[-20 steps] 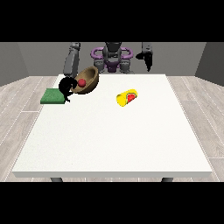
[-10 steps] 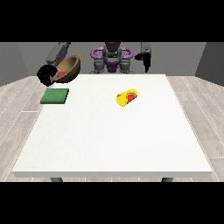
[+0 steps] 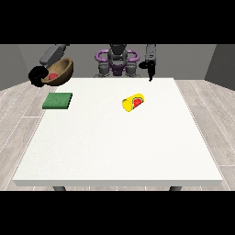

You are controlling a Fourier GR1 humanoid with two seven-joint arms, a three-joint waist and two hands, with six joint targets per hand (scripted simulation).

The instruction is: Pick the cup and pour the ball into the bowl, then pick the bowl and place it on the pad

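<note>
Front view: the robot hand at the view's left (image 3: 37,75) was closed around the rim of the brown bowl (image 3: 61,72), holding it tilted in the air beyond the bench's (image 3: 114,151) far left corner, with the red ball (image 3: 53,76) inside. The green pad (image 3: 58,100) lay on the bench below and just nearer. The yellow cup (image 3: 133,102) lay on its side mid-bench. The robot hand at the view's right (image 3: 149,69) hung pointing down; I couldn't tell how its fingers lay.
</note>
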